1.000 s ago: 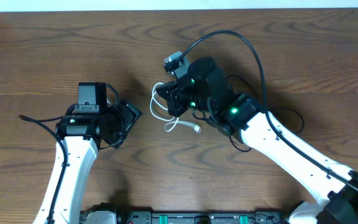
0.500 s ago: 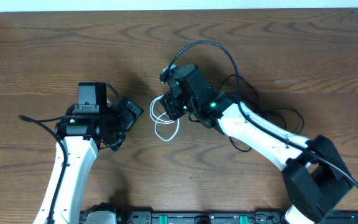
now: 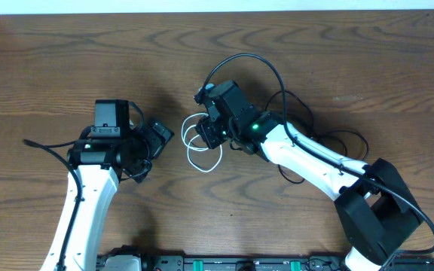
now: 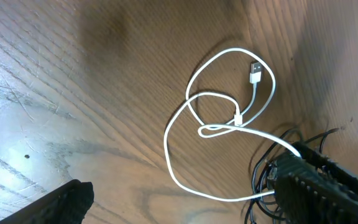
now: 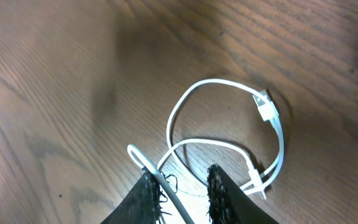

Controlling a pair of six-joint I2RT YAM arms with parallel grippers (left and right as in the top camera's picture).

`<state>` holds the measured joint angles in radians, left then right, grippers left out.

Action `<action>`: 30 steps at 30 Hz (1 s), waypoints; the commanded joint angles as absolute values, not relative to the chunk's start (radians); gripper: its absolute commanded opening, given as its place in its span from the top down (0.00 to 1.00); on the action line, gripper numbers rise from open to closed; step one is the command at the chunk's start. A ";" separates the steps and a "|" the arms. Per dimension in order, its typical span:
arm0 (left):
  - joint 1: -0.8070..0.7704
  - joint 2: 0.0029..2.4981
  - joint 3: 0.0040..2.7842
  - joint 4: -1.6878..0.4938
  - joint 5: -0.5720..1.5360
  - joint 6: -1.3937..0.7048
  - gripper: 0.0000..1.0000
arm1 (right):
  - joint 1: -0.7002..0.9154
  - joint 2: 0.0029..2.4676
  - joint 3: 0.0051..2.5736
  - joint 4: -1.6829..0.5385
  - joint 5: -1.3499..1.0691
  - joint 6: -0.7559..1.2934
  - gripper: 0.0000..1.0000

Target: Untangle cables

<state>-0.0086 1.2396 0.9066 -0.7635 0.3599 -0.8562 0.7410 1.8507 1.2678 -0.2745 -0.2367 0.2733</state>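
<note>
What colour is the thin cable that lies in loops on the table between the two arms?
The cable is white; the left wrist view shows it best.

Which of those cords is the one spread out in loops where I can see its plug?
The white cable, the only pale one: it lies in open loops on the table, plug showing. The black cables sit bunched together.
</note>
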 commanded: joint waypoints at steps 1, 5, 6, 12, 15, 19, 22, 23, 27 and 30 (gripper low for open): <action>-0.011 1.235 0.901 -0.770 0.346 -0.846 0.02 | 0.739 1.860 1.275 -0.282 -0.233 0.265 0.76; -0.011 1.235 0.901 -0.770 0.346 -0.846 0.02 | 0.739 1.860 1.275 -0.281 -0.223 0.265 0.74; -0.011 1.235 0.901 -0.770 0.346 -0.846 0.02 | 0.739 1.860 1.275 -0.281 -0.214 0.265 0.73; -0.011 1.235 0.901 -0.770 0.346 -0.846 0.02 | 0.738 1.860 1.275 -0.281 -0.156 0.266 0.70; -0.011 1.235 0.901 -0.770 0.346 -0.846 0.02 | 0.738 1.860 1.275 -0.278 -0.155 0.277 0.67; -0.011 1.235 0.901 -0.770 0.346 -0.846 0.02 | 0.738 1.861 1.275 -0.280 -0.089 0.276 0.57; -0.011 1.235 0.901 -0.770 0.346 -0.846 0.02 | 0.739 1.865 1.275 -0.282 -0.054 0.276 0.55; -0.011 1.235 0.901 -0.770 0.346 -0.846 0.02 | 0.739 1.866 1.275 -0.282 -0.055 0.276 0.55; -0.011 1.235 0.901 -0.770 0.346 -0.846 0.02 | 0.744 1.866 1.275 -0.297 -0.054 0.276 0.49; -0.011 1.235 0.901 -0.770 0.346 -0.846 0.02 | 0.744 1.868 1.275 -0.312 -0.054 0.276 0.43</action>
